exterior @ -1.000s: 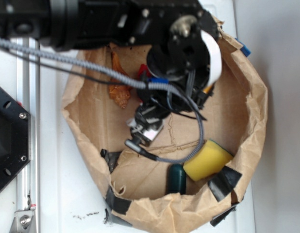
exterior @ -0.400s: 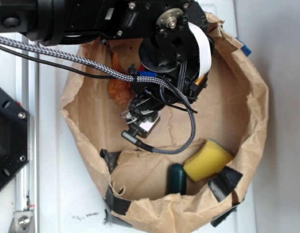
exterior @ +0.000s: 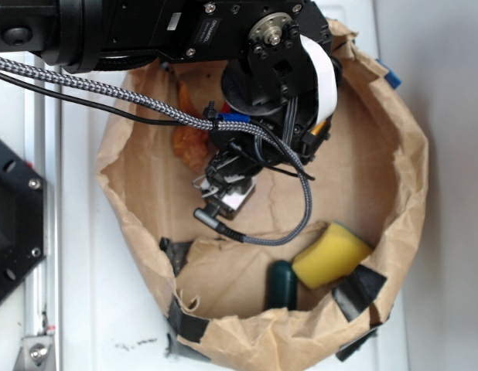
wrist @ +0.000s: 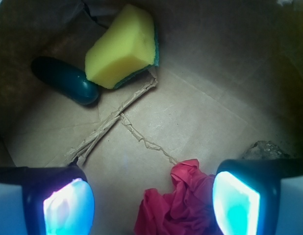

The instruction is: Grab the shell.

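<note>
The shell (exterior: 189,143) is partly hidden in the exterior view: only an orange patch shows beside the arm, just off the claw (exterior: 223,193). The wrist view does not show it. That view shows the claw (wrist: 151,203) spread wide and empty, a crumpled red cloth (wrist: 178,203) between its fingers, a grey rock (wrist: 263,149) beside one finger, a yellow sponge (wrist: 123,46) far ahead.

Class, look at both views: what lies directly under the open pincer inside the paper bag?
A crumpled red cloth lies on the bag floor between the pincer pads. A dark rock sits beside it. The shell shows only partly; the arm covers the rest.
</note>
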You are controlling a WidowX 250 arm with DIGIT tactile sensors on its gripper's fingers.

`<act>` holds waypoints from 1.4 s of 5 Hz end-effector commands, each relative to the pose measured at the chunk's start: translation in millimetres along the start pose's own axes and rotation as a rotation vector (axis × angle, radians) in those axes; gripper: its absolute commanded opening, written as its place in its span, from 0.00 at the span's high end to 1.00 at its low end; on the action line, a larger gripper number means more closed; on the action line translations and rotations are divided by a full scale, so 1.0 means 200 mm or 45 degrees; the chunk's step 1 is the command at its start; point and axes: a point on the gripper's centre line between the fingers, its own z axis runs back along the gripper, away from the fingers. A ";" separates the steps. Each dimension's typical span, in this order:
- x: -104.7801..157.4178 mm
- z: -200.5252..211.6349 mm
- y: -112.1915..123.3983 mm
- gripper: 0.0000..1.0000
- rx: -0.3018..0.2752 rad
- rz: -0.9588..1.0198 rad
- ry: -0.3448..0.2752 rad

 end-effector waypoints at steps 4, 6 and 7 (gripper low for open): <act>-0.18 0.05 0.05 0.00 0.163 -0.180 0.180; -0.24 0.05 0.08 0.00 0.198 -0.200 0.188; -0.26 0.06 0.07 0.00 0.169 -0.228 0.222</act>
